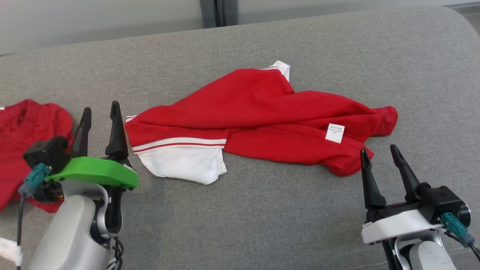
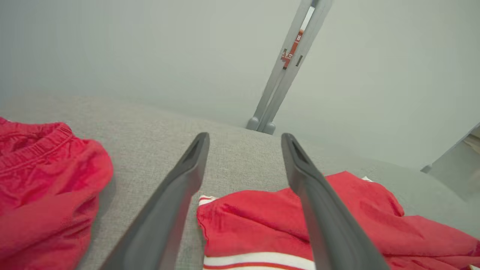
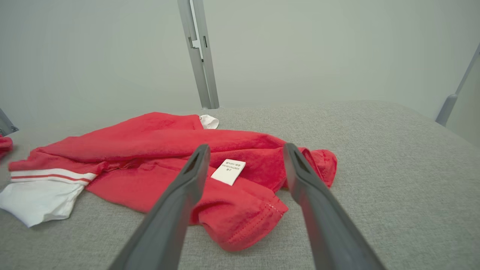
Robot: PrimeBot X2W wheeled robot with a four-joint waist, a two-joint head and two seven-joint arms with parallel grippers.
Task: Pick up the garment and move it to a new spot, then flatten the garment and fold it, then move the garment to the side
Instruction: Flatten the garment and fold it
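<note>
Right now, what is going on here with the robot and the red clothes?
A two-armed robot faces a crumpled red and white garment lying on a grey cushion. Its left fingers are open near the white striped end, and its right fingers are open near the hem with the white label. Neither pair holds anything, so the garment is not yet picked up. Another red garment lies at the far left.
</note>
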